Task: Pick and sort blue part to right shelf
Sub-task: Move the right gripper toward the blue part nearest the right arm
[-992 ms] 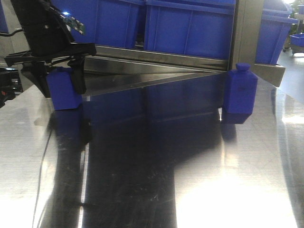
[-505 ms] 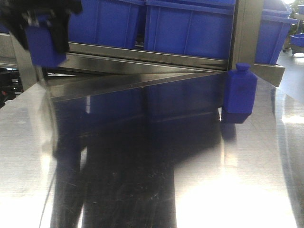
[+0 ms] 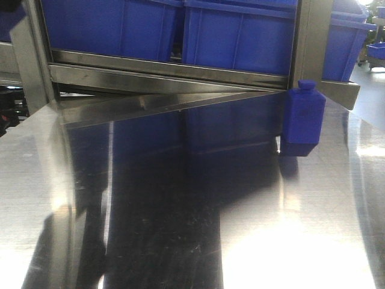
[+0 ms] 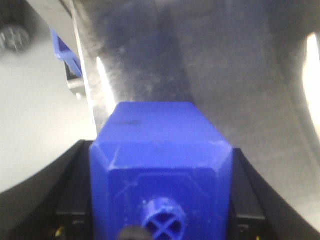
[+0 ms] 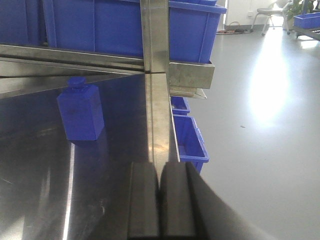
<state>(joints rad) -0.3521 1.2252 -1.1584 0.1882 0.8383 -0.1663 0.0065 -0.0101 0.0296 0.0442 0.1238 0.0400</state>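
Observation:
A blue part (image 4: 155, 130), bottle-shaped with a round cap, fills the left wrist view. My left gripper (image 4: 161, 200) is shut on it, with a black finger (image 4: 72, 190) on either side, above the steel table. This gripper is out of the front view. A second blue part (image 3: 304, 117) stands upright on the table in front of the post of the right shelf (image 3: 180, 72); it also shows in the right wrist view, the second blue part (image 5: 80, 112). My right gripper (image 5: 160, 200) is shut on nothing, low over the table's right edge, some way short of that part.
Large blue crates (image 3: 240, 36) sit in the rack behind the front rail. The shiny steel table (image 3: 180, 211) ends at a right edge (image 5: 160, 125). Small blue bins (image 5: 190, 137) stand below that edge, beside grey floor (image 5: 260, 125).
My left gripper has lifted the blue part from the table's far left, up and out of the top left of the front view. The other part has not moved.

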